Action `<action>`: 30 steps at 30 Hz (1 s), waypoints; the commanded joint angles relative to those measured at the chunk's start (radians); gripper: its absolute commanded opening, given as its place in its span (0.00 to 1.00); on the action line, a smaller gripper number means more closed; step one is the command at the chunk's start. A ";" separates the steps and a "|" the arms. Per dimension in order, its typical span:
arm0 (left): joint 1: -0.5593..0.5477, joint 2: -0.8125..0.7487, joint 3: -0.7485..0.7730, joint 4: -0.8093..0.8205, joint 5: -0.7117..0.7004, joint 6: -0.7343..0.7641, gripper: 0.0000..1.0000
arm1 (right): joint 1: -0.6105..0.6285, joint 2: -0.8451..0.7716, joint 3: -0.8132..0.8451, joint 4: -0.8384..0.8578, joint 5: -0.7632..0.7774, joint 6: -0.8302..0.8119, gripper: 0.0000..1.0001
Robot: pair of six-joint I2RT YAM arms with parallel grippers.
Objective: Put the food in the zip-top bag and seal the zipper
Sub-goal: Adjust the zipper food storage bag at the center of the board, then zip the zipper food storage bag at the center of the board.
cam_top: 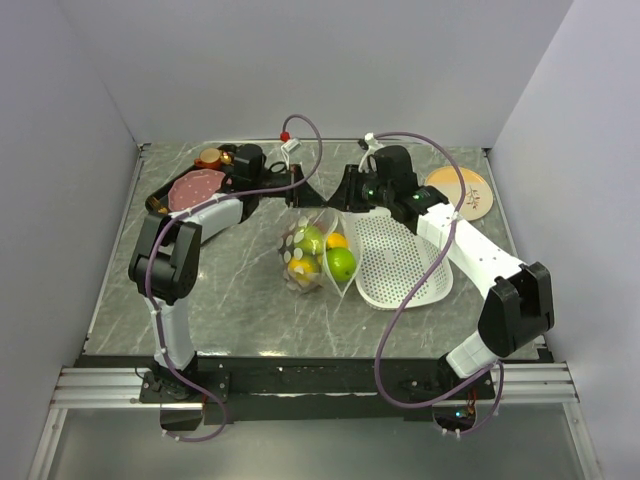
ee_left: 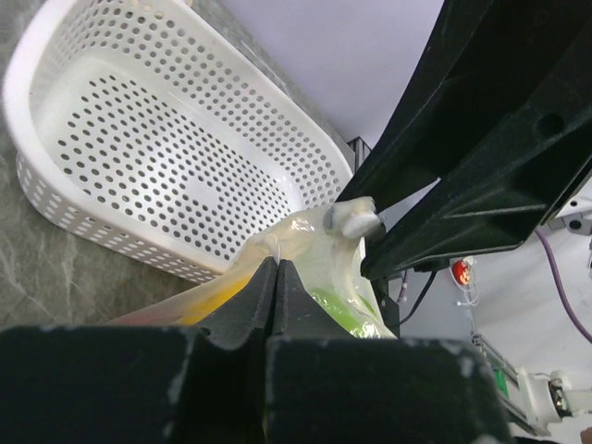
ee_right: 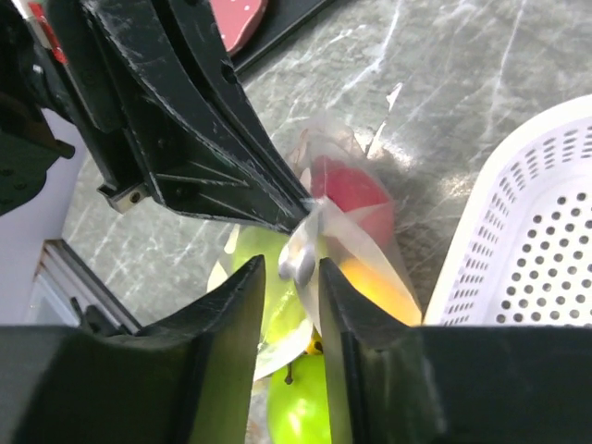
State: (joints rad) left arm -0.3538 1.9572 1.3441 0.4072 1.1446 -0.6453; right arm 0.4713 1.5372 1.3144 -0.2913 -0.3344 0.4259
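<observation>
- The zip-top bag [cam_top: 300, 266] is pictured at the middle of the table [cam_top: 240, 310], just beside the white perforated basket [cam_top: 405, 272]. Its mouth edge is drawn upward and its belly is filled with the food [cam_top: 340, 264]; green, orange and red fruit can be made out through the dotted film.
- The left gripper [ee_left: 276, 276] is seen fully closed, with the film of the bag's upper edge pinched between its fingers [ee_left: 242, 313].
- The right gripper [ee_right: 290, 270] is shown with its jaws a little apart. The zipper [ee_right: 302, 259] is straddled by them, but no firm pinch can be made out, and nothing else is held.
- The two grippers are brought nearly tip to tip above the bag, the left one reaching in from the left of the top view and the right one from the right. The zipper's long axis is judged to run from the gripper tips toward the front of the table, with the bag hanging below both.
- No fruit is seen in the basket, so loading is judged finished and sealing is taken to be the step in hand. Whether the strip is pressed shut along its length cannot be told.
- The right arm is judged the better placed for the coming move. With the strip between its jaws, these would need to be closed and drawn along the edge, away from the left gripper's anchoring pinch.
</observation>
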 commanded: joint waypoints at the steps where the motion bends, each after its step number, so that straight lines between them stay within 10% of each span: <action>1: 0.004 -0.026 0.010 0.081 -0.031 -0.036 0.01 | -0.003 -0.057 -0.007 0.006 0.051 -0.016 0.41; 30: -0.007 -0.040 0.003 0.015 -0.060 0.003 0.01 | -0.003 -0.039 0.045 0.049 0.110 -0.021 0.28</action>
State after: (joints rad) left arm -0.3534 1.9572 1.3441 0.4137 1.0981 -0.6655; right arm 0.4706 1.5215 1.3048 -0.2703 -0.2417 0.4213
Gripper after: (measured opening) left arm 0.014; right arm 0.331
